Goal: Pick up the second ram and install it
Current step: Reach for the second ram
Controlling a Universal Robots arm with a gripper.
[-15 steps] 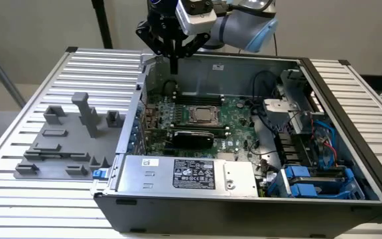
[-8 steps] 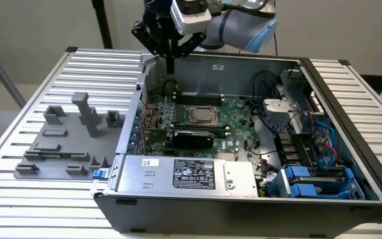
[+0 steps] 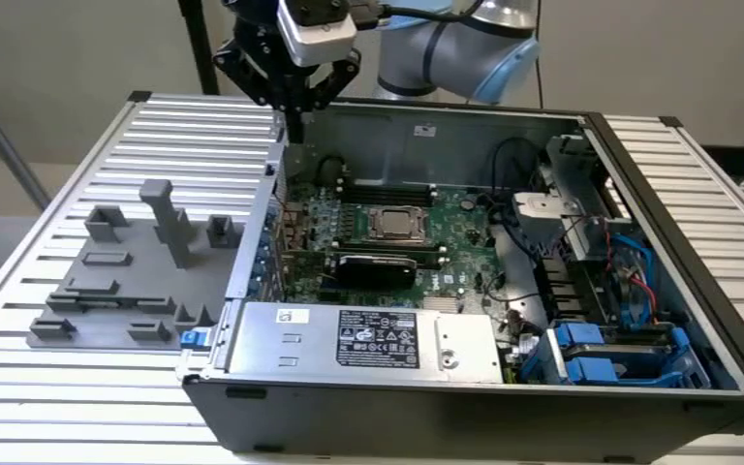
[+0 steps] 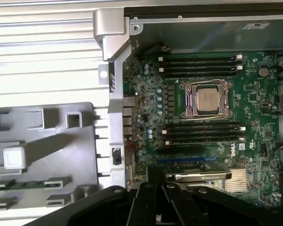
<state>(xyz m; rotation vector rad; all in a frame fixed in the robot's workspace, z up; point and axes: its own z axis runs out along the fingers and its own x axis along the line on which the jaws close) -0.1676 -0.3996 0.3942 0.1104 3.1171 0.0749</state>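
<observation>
Slatted aluminium worktop (image 3: 88,407) carries the open steel case (image 3: 476,417), with the green motherboard (image 4: 254,94) exposed inside. The case's side wall stands between the board and the grey plastic holder (image 4: 52,155) just beside it. I see the gripper (image 3: 294,114) above the case's rear corner, fingers closed together, gripping nothing. The second ram (image 4: 20,184), a thin green stick, stands on edge in a holder slot, well apart from the gripper.

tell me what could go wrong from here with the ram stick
1. The gripper hangs close above the metal edge of the computer case; a descent here could strike it.
2. What looks like the ram stick lies low in the grey holder, so a slightly off grasp may catch the holder walls.
3. The memory slots crowd the processor socket; a tilted stick might jam.
</observation>
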